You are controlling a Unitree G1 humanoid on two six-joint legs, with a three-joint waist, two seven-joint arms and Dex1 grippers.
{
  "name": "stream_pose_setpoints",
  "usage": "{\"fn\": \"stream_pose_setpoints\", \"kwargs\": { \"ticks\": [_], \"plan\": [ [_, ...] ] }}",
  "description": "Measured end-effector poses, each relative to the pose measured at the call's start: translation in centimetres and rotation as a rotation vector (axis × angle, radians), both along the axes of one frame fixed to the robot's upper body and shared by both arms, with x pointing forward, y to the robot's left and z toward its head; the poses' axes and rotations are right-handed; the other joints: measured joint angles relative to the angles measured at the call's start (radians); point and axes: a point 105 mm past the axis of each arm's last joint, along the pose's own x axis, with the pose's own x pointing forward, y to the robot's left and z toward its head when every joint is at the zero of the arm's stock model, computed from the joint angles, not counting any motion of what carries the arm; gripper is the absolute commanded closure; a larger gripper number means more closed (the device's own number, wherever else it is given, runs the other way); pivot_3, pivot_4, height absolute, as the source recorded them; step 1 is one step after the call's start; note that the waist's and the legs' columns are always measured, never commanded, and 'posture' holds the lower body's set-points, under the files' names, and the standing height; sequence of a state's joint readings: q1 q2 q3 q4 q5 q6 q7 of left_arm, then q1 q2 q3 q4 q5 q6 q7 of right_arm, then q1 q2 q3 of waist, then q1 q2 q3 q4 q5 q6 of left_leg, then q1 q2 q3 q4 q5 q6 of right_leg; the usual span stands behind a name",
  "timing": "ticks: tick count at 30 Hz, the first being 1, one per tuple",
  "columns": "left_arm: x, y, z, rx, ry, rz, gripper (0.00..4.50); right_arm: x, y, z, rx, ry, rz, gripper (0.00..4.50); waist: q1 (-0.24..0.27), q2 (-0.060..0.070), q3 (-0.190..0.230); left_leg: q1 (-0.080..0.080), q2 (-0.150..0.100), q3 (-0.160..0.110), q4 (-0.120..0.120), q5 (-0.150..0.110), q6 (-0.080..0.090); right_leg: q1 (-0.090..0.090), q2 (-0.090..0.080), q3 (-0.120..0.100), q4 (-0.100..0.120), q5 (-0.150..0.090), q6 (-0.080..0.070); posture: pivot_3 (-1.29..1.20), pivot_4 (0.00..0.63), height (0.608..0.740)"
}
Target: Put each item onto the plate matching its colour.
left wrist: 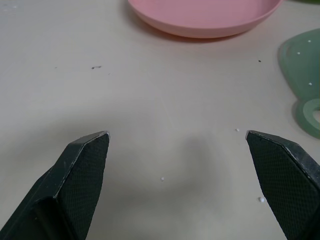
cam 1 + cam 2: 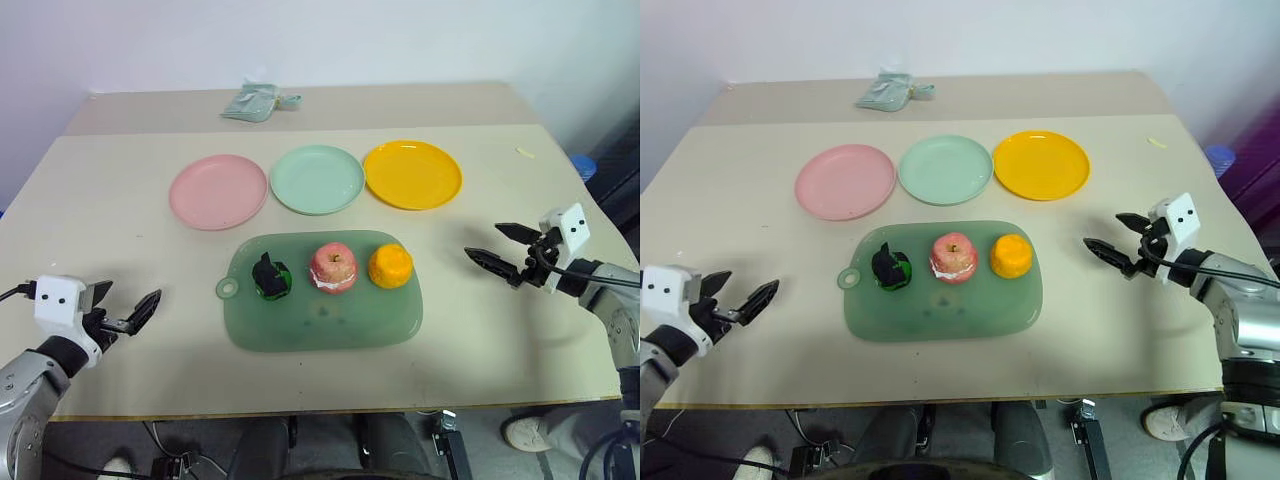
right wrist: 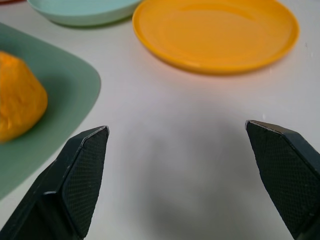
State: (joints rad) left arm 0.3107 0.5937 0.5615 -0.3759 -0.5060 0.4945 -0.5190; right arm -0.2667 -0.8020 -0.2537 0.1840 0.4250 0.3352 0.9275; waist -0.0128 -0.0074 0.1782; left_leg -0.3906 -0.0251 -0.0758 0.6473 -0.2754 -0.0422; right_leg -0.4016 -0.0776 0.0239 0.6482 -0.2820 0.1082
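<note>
Nothing is sorted yet, judging by how things lie. At the far left the left gripper (image 2: 128, 312) hovers over bare table (image 2: 120, 230) with its fingers spread and nothing between them, well apart from the green board (image 2: 330, 330). Across the back, the pink plate (image 2: 218, 191), the mint green plate (image 2: 317, 179) and the yellow-orange plate (image 2: 412, 174) sit in a row, all bare. In front of them, the board carries all three items in a line: the bright green piece (image 2: 271, 277), the apple (image 2: 333, 268) and the orange fruit (image 2: 390, 266). At the far right the right gripper (image 2: 500, 250) is also spread and empty, near the orange fruit's end of the board. All three placements remain.
</note>
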Motion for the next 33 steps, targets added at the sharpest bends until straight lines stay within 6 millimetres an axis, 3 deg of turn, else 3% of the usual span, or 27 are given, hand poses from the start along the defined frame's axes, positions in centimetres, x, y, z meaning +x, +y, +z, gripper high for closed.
{"fn": "stream_pose_setpoints", "kwargs": {
  "ticks": [9, 18, 26, 33],
  "plan": [
    [0.1, -0.4, 0.6, -0.014, -0.031, 0.029, 0.0, 1.6, 1.5, 0.6, 0.003, -0.037, -0.017, 0.04, 0.002, 0.0, 0.0, 0.0, 0.0, 0.0, 0.0, 0.0, 0.0, 0.0, 0.0, 0.0, 0.0, 0.0, 0.0, 0.0, 0.15, 0.74],
    [2.6, -2.1, 2.1, -0.072, -0.113, -0.007, 0.0, 2.4, 1.7, 1.1, 0.007, -0.084, -0.124, 0.04, 0.001, 0.0, 0.0, 0.0, -0.001, 0.0, 0.0, 0.0, 0.0, 0.0, 0.0, 0.0, 0.0, 0.0, 0.0, 0.0, 0.15, 0.74],
    [5.6, -3.2, 2.3, -0.12, -0.097, -0.106, 0.0, 0.1, 2.5, 2.5, 0.025, -0.114, -0.13, 0.04, 0.002, 0.0, 0.0, 0.0, -0.001, -0.001, 0.001, 0.0, 0.0, 0.0, 0.001, -0.001, 0.0, 0.0, 0.0, 0.0, 0.15, 0.74],
    [6.7, -7.3, 4.5, -0.204, -0.105, -0.37, 0.0, -3.2, 5.1, 3.2, 0.093, -0.05, 0.039, 0.04, 0.001, 0.0, 0.0, 0.0, 0.0, -0.002, 0.001, 0.0, 0.0, 0.001, 0.001, -0.001, 0.001, 0.0, 0.0, 0.0, 0.15, 0.74]
  ]
}}
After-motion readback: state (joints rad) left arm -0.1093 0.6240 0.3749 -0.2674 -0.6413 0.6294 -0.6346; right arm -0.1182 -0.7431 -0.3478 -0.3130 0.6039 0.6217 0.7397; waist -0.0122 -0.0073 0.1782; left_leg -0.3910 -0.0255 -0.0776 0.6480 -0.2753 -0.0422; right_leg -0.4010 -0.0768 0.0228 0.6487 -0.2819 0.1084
